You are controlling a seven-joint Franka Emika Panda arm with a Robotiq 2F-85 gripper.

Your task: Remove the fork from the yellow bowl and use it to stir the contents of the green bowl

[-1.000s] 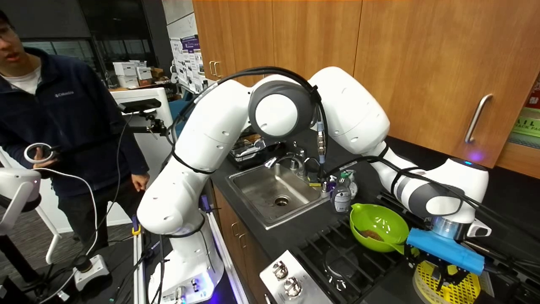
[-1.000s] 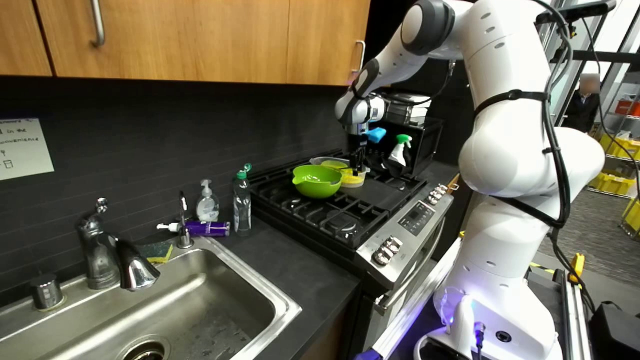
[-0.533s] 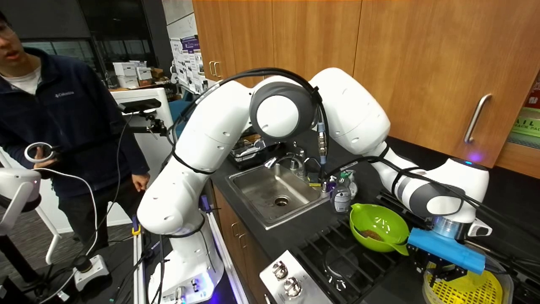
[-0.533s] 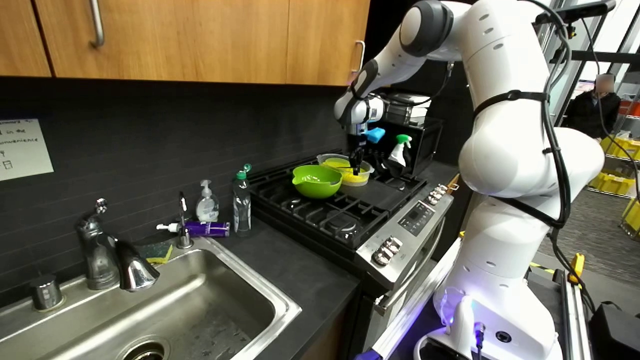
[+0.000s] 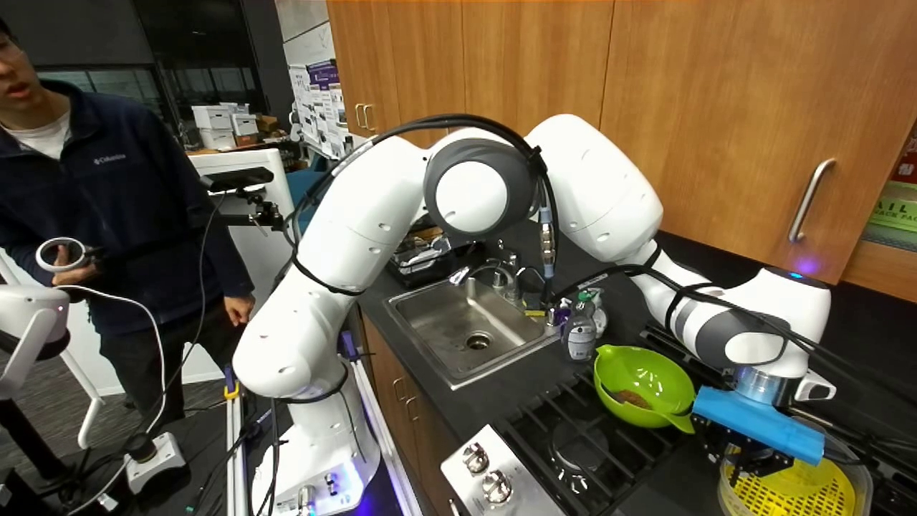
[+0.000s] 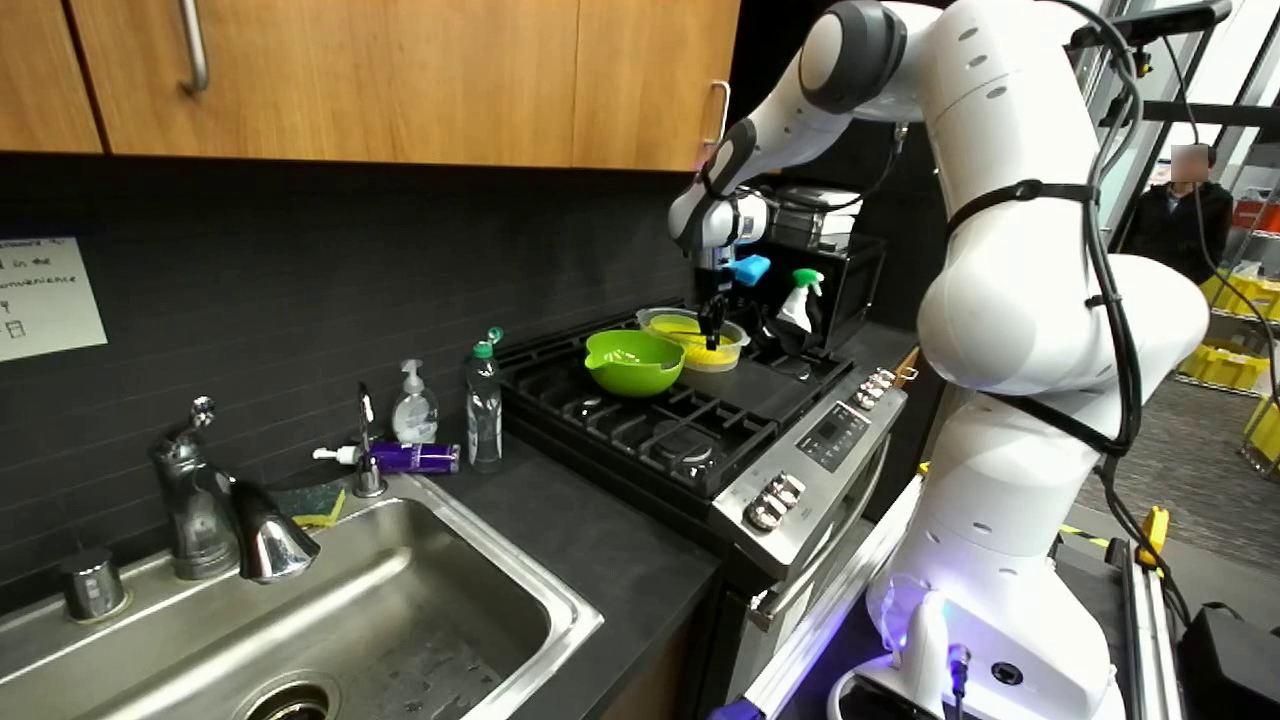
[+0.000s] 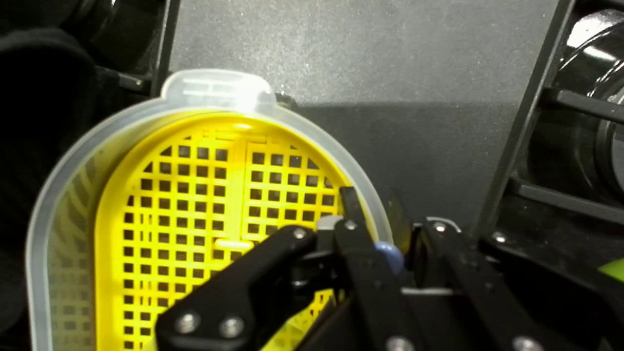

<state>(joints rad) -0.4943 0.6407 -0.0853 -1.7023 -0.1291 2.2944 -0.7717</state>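
The yellow bowl, a mesh-patterned basket inside a clear outer container, sits on the stove; it also shows in an exterior view and in the wrist view. My gripper is at its side nearest the green bowl, one finger inside the clear rim, one outside. The jaws are narrow around a blue rounded end, apparently of the fork. Most of the fork is hidden; I cannot tell whether the rim is pinched too. The green bowl, with brown contents, stands beside it, also in an exterior view.
Stove grates lie around the bowls. A soap bottle and the sink are beyond the green bowl. A spray bottle and a black box stand past the gripper. Wooden cabinets hang above.
Since one second ago my jaws have narrowed and the yellow bowl has slid away from the green bowl. The arm has barely moved. Little differs from half a second ago.
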